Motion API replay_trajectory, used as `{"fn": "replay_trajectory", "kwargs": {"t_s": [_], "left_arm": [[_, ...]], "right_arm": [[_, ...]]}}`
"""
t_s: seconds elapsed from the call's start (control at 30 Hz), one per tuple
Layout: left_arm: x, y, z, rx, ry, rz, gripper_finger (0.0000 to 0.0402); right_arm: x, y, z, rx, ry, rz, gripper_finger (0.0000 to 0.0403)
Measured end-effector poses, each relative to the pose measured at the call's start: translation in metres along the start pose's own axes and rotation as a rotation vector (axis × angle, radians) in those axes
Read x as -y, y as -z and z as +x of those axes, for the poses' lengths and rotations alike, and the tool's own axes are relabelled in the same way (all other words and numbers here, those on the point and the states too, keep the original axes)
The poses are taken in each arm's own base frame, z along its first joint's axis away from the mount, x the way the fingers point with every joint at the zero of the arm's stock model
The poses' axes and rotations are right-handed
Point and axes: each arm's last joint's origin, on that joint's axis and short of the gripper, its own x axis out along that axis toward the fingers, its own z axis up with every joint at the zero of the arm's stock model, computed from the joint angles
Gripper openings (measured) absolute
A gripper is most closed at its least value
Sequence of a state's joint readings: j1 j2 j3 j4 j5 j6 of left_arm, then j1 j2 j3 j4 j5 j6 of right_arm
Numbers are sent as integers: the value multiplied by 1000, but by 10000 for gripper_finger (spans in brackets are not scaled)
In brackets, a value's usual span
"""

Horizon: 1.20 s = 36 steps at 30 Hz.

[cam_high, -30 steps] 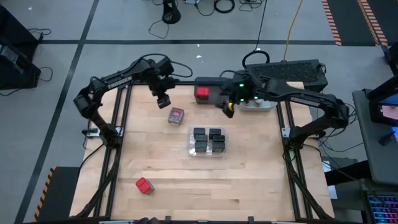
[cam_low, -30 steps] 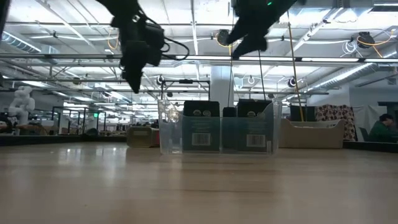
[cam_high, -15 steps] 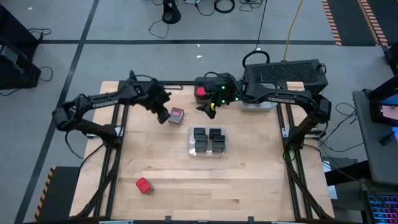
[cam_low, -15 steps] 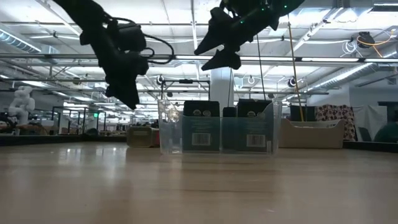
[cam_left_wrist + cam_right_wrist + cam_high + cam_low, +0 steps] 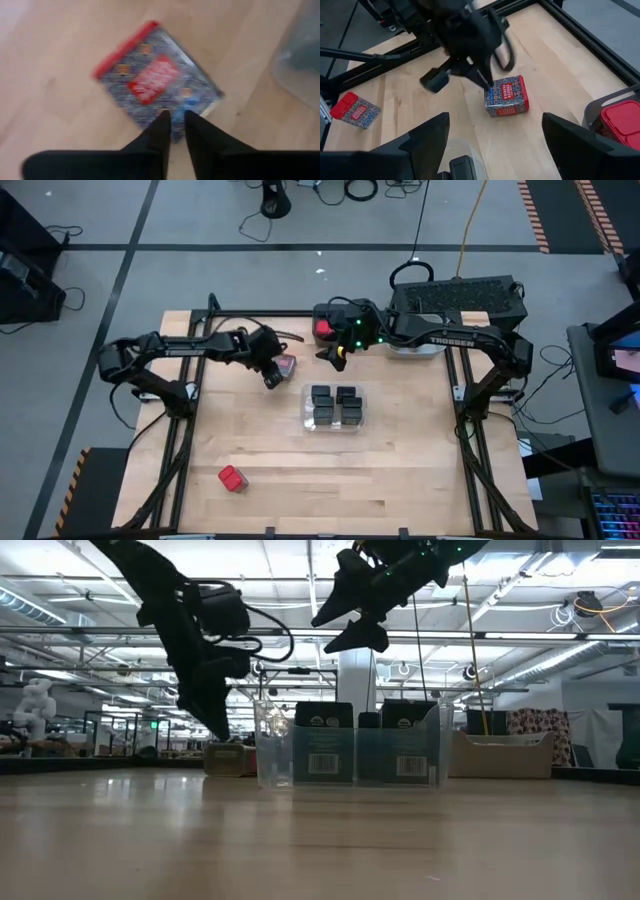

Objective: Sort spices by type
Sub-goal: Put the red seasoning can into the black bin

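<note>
Fingers of your left gripper stand nearly pressed together, touching the edge of the red-topped patterned spice tin lying on the wooden table. Your right gripper hangs spread wide just beside the dark grey bin.

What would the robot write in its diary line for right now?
left gripper: nearly shut, at red-topped tin | right gripper: open, waiting above table | clear bin: black boxes inside

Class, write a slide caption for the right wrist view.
Left hand at the red-topped spice tin on the wooden table.
</note>
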State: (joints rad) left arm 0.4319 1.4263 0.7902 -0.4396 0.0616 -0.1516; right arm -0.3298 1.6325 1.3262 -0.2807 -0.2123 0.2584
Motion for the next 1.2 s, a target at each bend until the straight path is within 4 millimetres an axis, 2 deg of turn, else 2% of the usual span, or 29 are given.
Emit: {"fn": "replay_trajectory", "kwargs": {"t_s": [0.1, 0.17, 0.5, 0.8, 1.0, 1.2], "left_arm": [[8, -2, 3, 23, 8, 29, 21], [12, -3, 3, 47, -13, 34, 7], [12, -3, 4, 67, -57, -2, 4], [10, 14, 16, 72, -20, -81, 4], [11, 13, 15, 84, -14, -74, 4], [12, 8, 6, 156, 4, -75, 4]], "right_arm": [[-1, 0, 0, -3, -1, 0, 302], [-1, 1, 0, -3, -3, 1, 302], [-3, 3, 1, -25, -2, 1, 302], [-3, 5, 1, -40, 2, -6, 302], [-3, 5, 1, -40, 2, -10, 302], [-3, 5, 0, -45, 3, -9, 302]]}}
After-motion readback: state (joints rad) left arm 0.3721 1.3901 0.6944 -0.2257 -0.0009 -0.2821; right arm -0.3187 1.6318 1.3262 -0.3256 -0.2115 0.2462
